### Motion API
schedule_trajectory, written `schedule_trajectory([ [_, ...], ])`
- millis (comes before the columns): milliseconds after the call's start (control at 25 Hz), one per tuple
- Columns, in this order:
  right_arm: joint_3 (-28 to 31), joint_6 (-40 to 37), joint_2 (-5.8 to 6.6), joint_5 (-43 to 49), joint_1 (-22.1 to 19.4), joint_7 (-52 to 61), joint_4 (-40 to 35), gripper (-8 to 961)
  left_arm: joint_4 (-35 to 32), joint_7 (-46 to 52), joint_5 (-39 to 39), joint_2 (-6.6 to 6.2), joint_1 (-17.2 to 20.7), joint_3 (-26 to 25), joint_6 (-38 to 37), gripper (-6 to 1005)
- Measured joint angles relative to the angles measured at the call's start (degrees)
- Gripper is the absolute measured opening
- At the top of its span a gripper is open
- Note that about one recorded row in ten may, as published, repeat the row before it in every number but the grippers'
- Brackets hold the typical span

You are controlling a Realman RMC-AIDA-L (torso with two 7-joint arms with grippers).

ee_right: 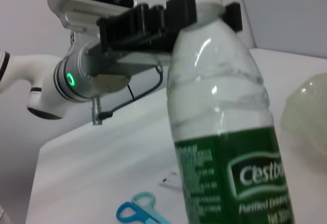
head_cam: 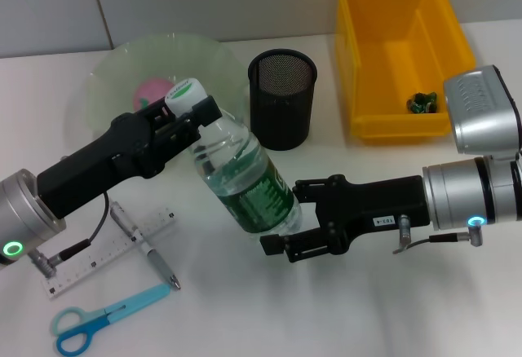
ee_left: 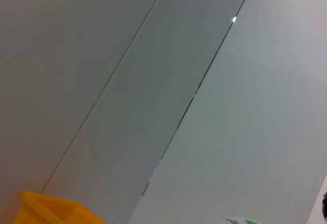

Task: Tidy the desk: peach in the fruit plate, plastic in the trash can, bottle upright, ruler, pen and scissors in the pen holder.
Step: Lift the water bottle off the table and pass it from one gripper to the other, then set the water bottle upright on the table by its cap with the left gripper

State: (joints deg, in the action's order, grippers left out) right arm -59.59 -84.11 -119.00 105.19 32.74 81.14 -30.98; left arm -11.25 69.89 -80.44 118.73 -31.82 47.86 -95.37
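The bottle [head_cam: 245, 174] hangs tilted above the desk [head_cam: 342, 308], cap toward the far left. My left gripper [head_cam: 189, 112] is shut on its neck just below the cap, seen close in the right wrist view as the left gripper [ee_right: 204, 9] on the bottle [ee_right: 225, 132]. My right gripper [head_cam: 295, 217] is open around the bottle's lower end. The peach [head_cam: 149, 92] lies in the fruit plate [head_cam: 114, 68]. The ruler [head_cam: 110, 253], pen [head_cam: 151, 251] and scissors [head_cam: 98, 324] lie on the desk at front left. The pen holder [head_cam: 282, 96] stands behind the bottle.
The trash can [head_cam: 400, 55] stands at the back right with a small green crumpled piece [head_cam: 422, 103] inside. Its corner [ee_left: 46, 208] shows in the left wrist view, under a plain wall. The scissors [ee_right: 140, 211] lie left of the bottle in the right wrist view.
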Motion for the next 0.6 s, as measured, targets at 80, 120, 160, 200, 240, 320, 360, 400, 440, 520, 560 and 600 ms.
schedule_trajectory([
  [80,0.0,0.0,0.01,0.4,-0.1,0.0,0.0,819,0.0,0.0,0.5,-0.01,0.1,0.0,-0.1,444],
  [120,0.0,0.0,0.01,0.5,-0.1,0.0,0.1,819,0.0,0.0,0.7,-0.02,0.1,0.0,-0.1,444],
  [160,0.0,0.0,0.01,0.5,-0.1,0.0,0.1,819,0.0,0.0,0.8,-0.05,0.1,-0.1,-0.1,444],
  [200,-0.1,0.0,0.01,0.5,-0.2,0.0,0.2,819,0.0,0.0,0.9,-0.11,0.2,-0.1,-0.1,444],
  [240,-0.1,0.0,0.01,0.6,-0.2,-0.1,0.2,818,0.0,0.0,0.9,-0.11,0.2,-0.1,-0.1,444],
  [320,-0.1,0.0,0.01,0.8,-0.3,-0.1,0.3,818,-0.3,0.0,1.0,-0.17,0.3,-0.1,-0.1,444],
  [360,-0.1,0.0,0.00,1.0,-0.4,-0.1,0.3,818,-0.5,0.0,1.0,-0.19,0.4,-0.1,-0.1,444],
  [400,-0.1,0.0,0.00,1.0,-0.5,-0.1,0.4,817,-0.7,0.0,1.1,-0.22,0.5,-0.1,-0.1,444],
  [440,-0.1,0.0,0.00,1.0,-0.5,-0.1,0.4,817,-0.9,-0.1,1.2,-0.23,0.6,-0.2,-0.1,444],
  [520,-0.1,0.0,0.00,1.0,-0.8,-0.1,0.4,817,-1.3,-0.4,1.4,-0.23,0.9,-0.5,-0.1,444],
  [560,-0.1,0.0,0.00,1.0,-0.9,-0.1,0.4,817,-1.4,-0.5,1.4,-0.23,1.1,-0.7,-0.1,444],
  [600,-0.1,0.0,0.00,1.0,-1.2,-0.1,0.3,817,-2.3,-0.7,1.5,-0.28,1.5,-0.9,-0.1,444],
])
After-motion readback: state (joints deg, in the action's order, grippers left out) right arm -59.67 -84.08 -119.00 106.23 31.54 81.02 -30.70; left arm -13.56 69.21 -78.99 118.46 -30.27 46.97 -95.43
